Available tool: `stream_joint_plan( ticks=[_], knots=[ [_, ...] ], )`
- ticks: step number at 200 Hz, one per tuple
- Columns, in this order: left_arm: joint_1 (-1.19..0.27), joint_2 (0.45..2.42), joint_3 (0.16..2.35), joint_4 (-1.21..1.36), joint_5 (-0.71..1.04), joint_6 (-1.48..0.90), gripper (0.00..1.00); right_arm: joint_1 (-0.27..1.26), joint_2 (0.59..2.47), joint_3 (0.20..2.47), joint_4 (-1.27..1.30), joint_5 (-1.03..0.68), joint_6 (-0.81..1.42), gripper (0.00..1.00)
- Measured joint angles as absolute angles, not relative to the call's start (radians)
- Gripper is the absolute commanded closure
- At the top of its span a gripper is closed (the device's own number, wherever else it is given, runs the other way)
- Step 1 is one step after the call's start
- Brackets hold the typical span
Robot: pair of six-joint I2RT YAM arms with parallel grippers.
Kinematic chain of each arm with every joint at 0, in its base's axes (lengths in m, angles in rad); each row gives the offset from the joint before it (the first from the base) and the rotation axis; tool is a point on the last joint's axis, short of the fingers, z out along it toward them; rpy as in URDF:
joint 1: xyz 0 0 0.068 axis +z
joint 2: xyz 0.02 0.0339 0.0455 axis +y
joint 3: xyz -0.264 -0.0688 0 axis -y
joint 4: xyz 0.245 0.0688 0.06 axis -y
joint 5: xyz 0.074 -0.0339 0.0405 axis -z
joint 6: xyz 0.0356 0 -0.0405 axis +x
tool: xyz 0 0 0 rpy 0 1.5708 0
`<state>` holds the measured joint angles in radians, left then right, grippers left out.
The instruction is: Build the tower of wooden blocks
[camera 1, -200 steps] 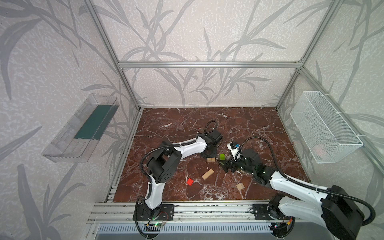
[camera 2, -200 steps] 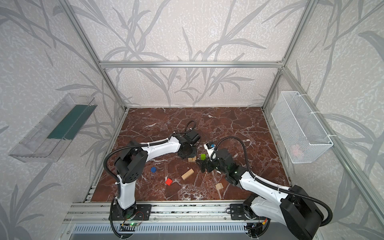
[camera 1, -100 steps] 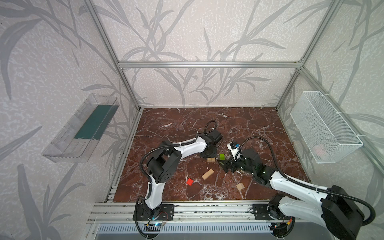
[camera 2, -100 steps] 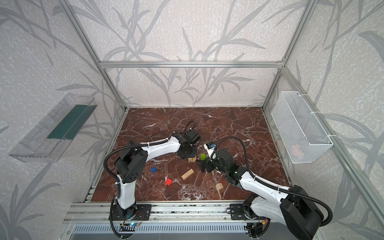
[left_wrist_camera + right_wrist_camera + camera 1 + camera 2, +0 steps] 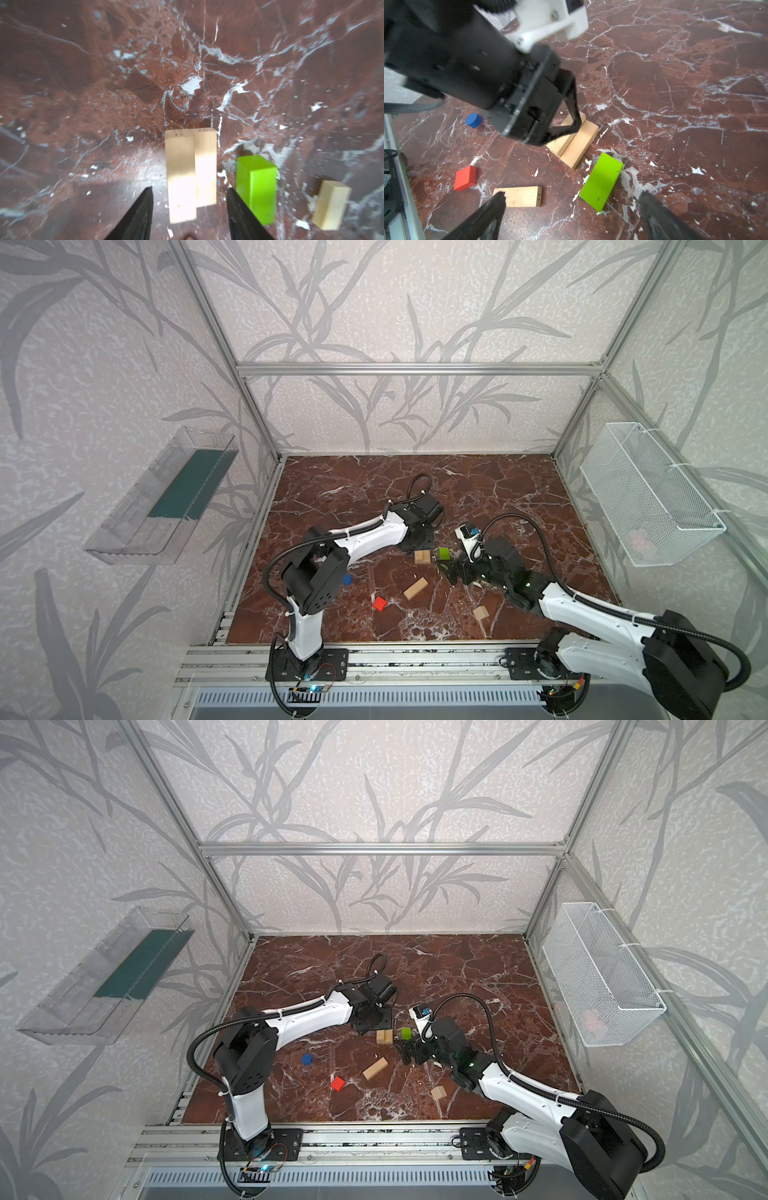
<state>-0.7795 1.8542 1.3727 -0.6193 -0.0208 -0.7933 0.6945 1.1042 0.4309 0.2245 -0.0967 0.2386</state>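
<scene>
The left claw [image 5: 189,188] is spread astride two pale wood bars [image 5: 191,170] lying side by side on the worktop [image 5: 104,83], touching neither. They look light, stiff and smooth, best pinched across their long sides, while the right claw [image 5: 573,195] hovers wide open near the green bar [image 5: 601,184]; in the right wrist view, the left claw partly hides the bars' far ends.

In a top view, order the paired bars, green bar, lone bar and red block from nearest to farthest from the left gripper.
1. Paired bars, right at the left gripper.
2. Green bar, just right of the pair.
3. Lone bar, toward the front.
4. Red block, front left.
</scene>
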Motion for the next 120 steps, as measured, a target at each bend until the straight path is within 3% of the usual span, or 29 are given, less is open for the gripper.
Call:
stream_joint_plan(
  ticks=[58, 120],
  knots=[
    [-0.779, 1.576, 1.194, -0.593, -0.057, -0.759, 0.33, 0.712, 1.105, 0.59, -0.006, -0.022, 0.337, 0.01],
    [-0.762, 1.294, 0.95, -0.558, -0.081, -0.695, 0.27, 0.916, 1.174, 0.739, -0.308, 0.106, 0.554, 0.01]
  ],
)
